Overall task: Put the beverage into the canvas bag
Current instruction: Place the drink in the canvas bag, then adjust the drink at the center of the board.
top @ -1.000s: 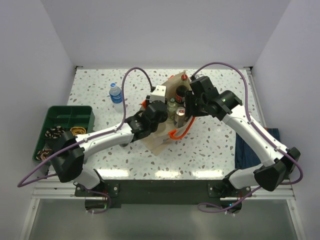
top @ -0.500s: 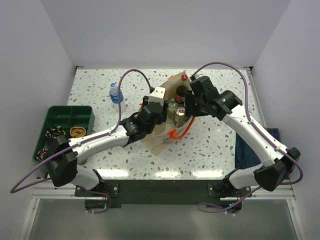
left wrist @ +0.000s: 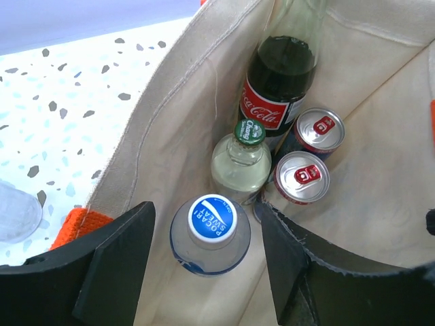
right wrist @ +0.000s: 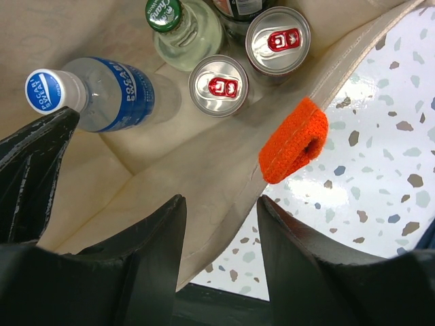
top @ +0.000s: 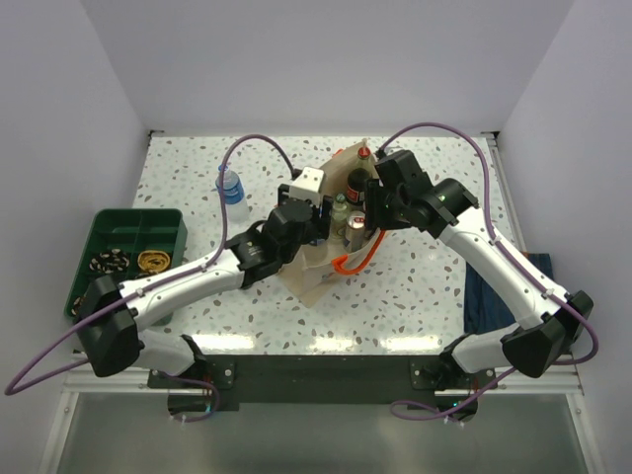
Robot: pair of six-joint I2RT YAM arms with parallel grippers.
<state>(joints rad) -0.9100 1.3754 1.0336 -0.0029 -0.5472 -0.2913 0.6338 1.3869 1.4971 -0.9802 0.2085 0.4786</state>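
Note:
The beige canvas bag [top: 318, 278] with orange handles [top: 348, 263] stands open mid-table. Inside it a blue-capped Pocari Sweat bottle [left wrist: 212, 224] stands upright beside a green-capped bottle [left wrist: 239, 159], a Coca-Cola bottle [left wrist: 277, 88] and two cans [left wrist: 302, 178]. My left gripper [left wrist: 207, 227] hangs over the bag's mouth, open, its fingers either side of the Pocari bottle [right wrist: 102, 92] with a gap on each side. My right gripper [right wrist: 221, 234] is open astride the bag's rim [right wrist: 234, 204], one finger inside and one outside, near the orange tab [right wrist: 293, 141].
A clear water bottle [top: 229, 185] stands on the table left of the bag. A green compartment tray [top: 133, 242] with small items sits at the left edge. A dark blue cloth [top: 491, 291] lies at the right edge.
My left gripper's jaws have spread apart and let go of the Pocari bottle, which stays in the bag. The left arm has shifted slightly back. The right arm has not moved.

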